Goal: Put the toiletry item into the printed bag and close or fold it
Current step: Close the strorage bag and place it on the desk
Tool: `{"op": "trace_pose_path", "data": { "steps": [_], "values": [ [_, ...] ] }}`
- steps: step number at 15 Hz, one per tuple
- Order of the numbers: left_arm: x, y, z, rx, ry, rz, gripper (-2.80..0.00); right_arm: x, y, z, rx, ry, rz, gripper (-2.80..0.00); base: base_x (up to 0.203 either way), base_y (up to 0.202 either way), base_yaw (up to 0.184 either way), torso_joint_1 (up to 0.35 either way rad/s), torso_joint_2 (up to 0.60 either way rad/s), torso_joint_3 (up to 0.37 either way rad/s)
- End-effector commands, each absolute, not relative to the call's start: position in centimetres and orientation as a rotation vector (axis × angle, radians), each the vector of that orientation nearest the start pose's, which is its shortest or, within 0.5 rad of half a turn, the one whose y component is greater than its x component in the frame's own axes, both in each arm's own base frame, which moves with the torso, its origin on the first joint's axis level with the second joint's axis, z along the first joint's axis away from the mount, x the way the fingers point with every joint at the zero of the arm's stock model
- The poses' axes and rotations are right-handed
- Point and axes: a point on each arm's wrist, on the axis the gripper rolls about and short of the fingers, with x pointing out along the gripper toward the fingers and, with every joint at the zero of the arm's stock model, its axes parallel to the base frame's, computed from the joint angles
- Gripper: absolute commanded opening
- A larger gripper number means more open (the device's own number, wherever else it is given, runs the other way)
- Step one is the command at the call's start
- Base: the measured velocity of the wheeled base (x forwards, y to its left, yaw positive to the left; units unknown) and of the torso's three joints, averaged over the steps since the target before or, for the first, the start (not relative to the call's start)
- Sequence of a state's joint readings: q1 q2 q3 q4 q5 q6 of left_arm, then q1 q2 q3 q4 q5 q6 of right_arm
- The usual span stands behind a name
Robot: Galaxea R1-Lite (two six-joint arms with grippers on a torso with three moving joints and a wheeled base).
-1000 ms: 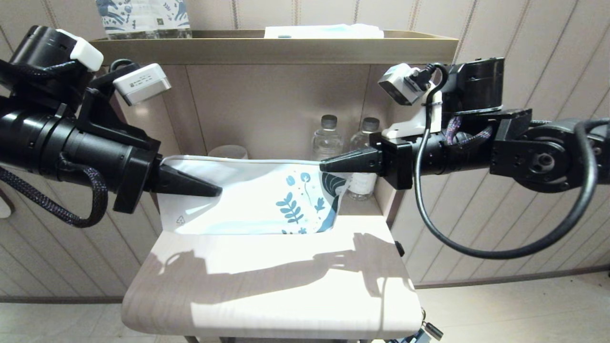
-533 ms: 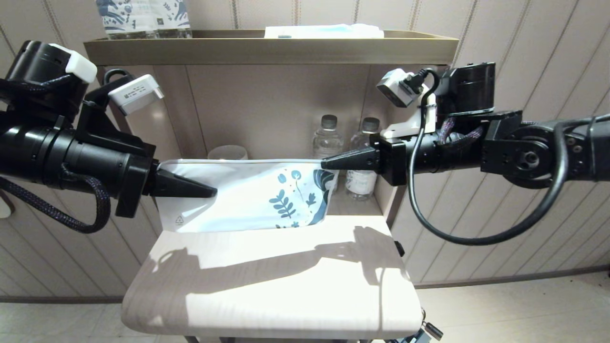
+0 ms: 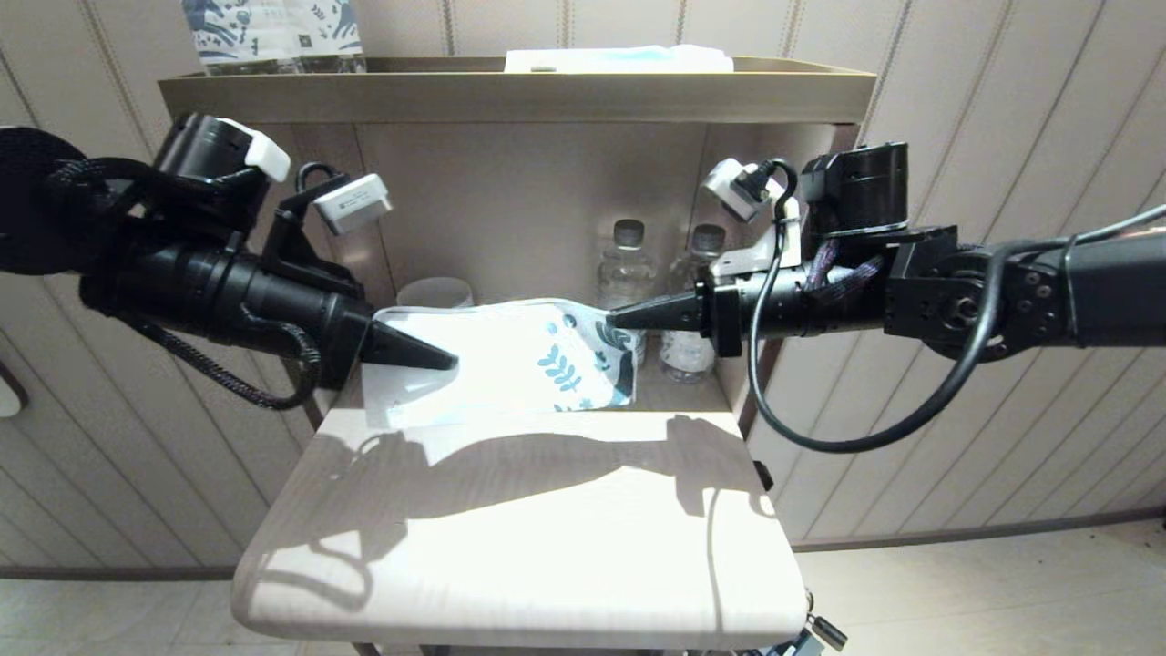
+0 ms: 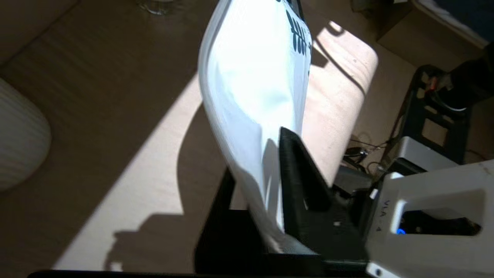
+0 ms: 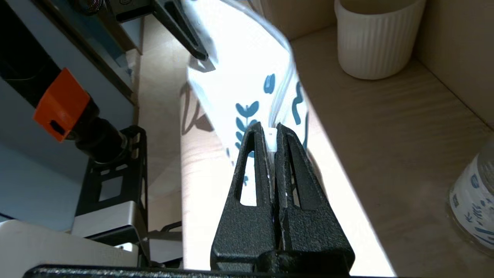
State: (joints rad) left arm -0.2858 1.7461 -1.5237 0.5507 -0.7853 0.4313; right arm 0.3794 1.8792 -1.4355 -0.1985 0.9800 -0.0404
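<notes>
Above the sunlit surface [image 3: 510,556], the printed bag [image 3: 501,364] hangs upright between both arms, its lower edge near the wood. Left tool [image 3: 437,358] is opening at one end; right tool [image 3: 619,317] is clamped tight on the opposite top corner. No toothbrush shows, so I cannot tell whether it is inside. Closing or folding seems left. Behind stand a ribbed cup [image 3: 435,292] and bottles [image 3: 627,264].

Left gripper [image 3: 446,362] and right gripper [image 3: 616,317] point inward, the right one's fingers pinched, the left one's parting.
</notes>
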Motion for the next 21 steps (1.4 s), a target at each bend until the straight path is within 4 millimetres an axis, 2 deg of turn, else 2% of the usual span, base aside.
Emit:
{"op": "trace_pose_path", "data": {
  "steps": [1, 3, 9, 11, 16, 21],
  "values": [
    [31.1, -11.4, 24.8, 0.170, 0.560, -1.177, 0.00, 34.3, 15.8, 25.2, 0.046, 0.237, 1.354, -2.80, 0.000, 0.000, 0.000, 0.000, 0.00, 0.000],
    [31.4, -12.0, 25.3, 0.151, 0.556, -1.165, 0.00, 34.5, 16.0, 25.0, 0.047, 0.243, 1.354, -2.80, 0.000, 0.000, 0.000, 0.000, 0.00, 0.000],
    [30.6, -11.7, 25.7, 0.156, 0.547, -1.164, 0.00, 34.6, 16.0, 24.8, 0.045, 0.245, 1.336, -2.80, 0.000, 0.000, 0.000, 0.000, 0.00, 0.000],
    [29.8, -11.6, 25.6, 0.174, 0.539, -1.171, 0.00, 34.5, 15.9, 24.8, 0.017, 0.229, 1.312, -2.80, 0.000, 0.000, 0.000, 0.000, 0.00, 0.000],
    [28.0, -11.5, 26.8, 0.200, 0.499, -1.188, 0.00, 34.4, 15.9, 25.0, 0.018, 0.229, 1.313, -2.80, 0.000, 0.000, 0.000, 0.000, 0.00, 0.000],
    [28.2, -11.7, 26.7, 0.199, 0.512, -1.170, 0.00, 34.3, 15.9, 25.1, 0.020, 0.230, 1.311, -2.80, 0.000, 0.000, 0.000, 0.000, 0.00, 0.000]
  ]
}}
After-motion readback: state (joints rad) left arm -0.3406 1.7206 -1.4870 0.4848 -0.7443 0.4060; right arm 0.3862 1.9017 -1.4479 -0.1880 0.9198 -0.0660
